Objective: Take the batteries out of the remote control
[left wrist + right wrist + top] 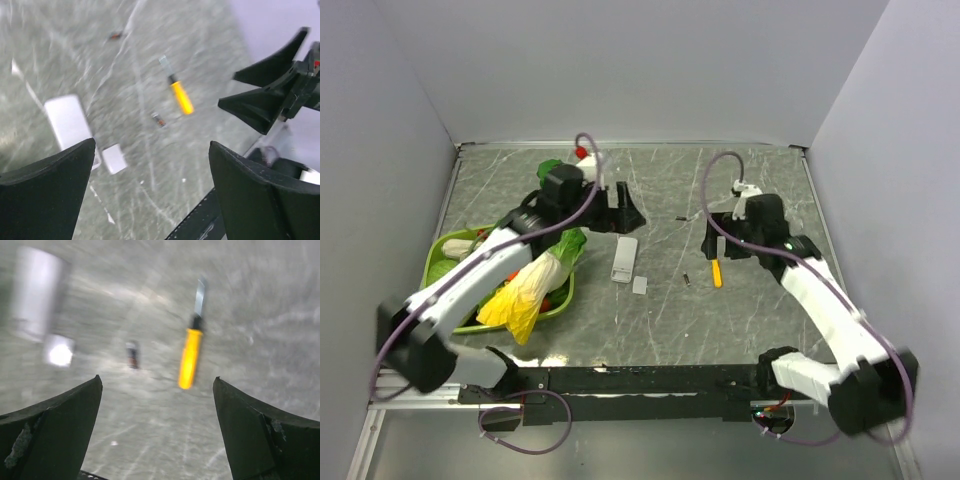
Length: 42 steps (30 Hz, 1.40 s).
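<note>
Two batteries (159,120), one remote control (625,259), one cover (640,285) and one tool (717,272) lie apart

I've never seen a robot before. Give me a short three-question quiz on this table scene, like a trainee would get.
1. True or false: the left gripper holds the slim white rectangular remote control.
2. Which lies nearest the small grey square cover? A) the remote control B) the yellow-handled tool C) the green plastic tray
3. Fill in: the left gripper and the right gripper both have their jaws ___.
Key: 1 false, neither gripper holds it; 2 A; 3 open, with nothing between them.
</note>
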{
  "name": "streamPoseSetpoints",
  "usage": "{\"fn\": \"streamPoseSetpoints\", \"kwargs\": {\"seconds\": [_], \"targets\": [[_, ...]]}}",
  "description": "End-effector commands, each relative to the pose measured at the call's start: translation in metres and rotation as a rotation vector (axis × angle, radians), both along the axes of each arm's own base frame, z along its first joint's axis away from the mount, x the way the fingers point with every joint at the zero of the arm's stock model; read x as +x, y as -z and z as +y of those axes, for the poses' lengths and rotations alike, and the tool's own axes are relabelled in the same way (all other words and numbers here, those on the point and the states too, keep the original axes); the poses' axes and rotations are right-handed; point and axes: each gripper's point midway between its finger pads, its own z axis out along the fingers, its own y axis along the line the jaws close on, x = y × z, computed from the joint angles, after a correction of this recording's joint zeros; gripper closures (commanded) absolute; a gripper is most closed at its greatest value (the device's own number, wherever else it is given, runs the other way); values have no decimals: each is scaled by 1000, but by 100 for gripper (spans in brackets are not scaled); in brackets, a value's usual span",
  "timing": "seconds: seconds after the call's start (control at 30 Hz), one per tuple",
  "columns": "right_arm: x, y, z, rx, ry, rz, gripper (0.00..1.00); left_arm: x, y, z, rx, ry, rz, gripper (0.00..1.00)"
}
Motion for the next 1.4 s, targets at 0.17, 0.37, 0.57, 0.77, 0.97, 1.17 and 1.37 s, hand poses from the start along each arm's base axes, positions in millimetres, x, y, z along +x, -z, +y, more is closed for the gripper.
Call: {"fn": "streamPoseSetpoints", "kwargs": {"seconds": [0.17, 0.37, 0.57, 0.77, 0.97, 1.17, 1.37], "targets": [[-69, -83, 34, 277, -202, -306, 0, -53, -87, 32, -194, 46, -359, 1], [-92, -103, 26, 377, -157, -480, 0, -72, -92, 58, -242, -27, -445, 1], [-100, -100, 17, 354, -146, -542, 0, -81, -95, 68, -268, -53, -479, 1], [-98, -102, 16, 339, -147, -538, 0, -80, -94, 68, -263, -53, -480, 0], [-97, -102, 17, 345, -141, -528, 0, -80, -92, 67, -260, -49, -469, 1], [-97, -108, 14, 338, -127, -539, 0, -80, -90, 65, -261, -40, -463, 1], [-97, -112, 17, 354, -140, -544, 0, -79, -89, 64, -261, -36, -459, 1]]}}
